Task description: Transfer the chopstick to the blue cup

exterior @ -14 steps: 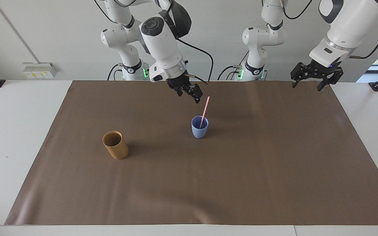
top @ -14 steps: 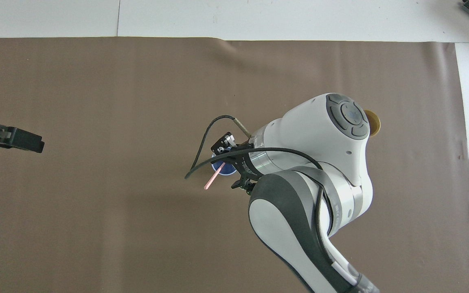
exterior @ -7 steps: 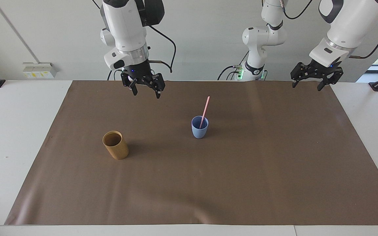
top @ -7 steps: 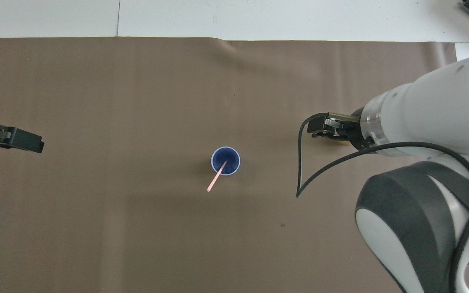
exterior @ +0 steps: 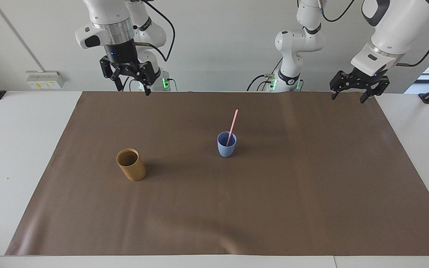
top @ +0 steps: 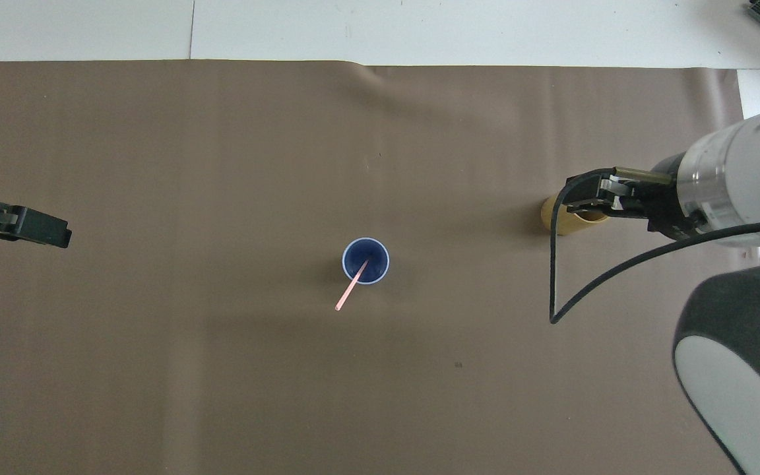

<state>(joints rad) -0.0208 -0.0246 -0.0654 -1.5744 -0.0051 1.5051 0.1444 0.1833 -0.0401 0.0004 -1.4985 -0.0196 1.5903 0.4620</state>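
Plainly, the chopstick (exterior: 231, 126) leans inside the unmarked blue cup (exterior: 226, 148).

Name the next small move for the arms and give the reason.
Probably none beyond parking: the chopstick already stands leaning in the blue cup, free of both arms. The right gripper and left gripper, jaws open and empty, hang high at the robots' edge of the mat.
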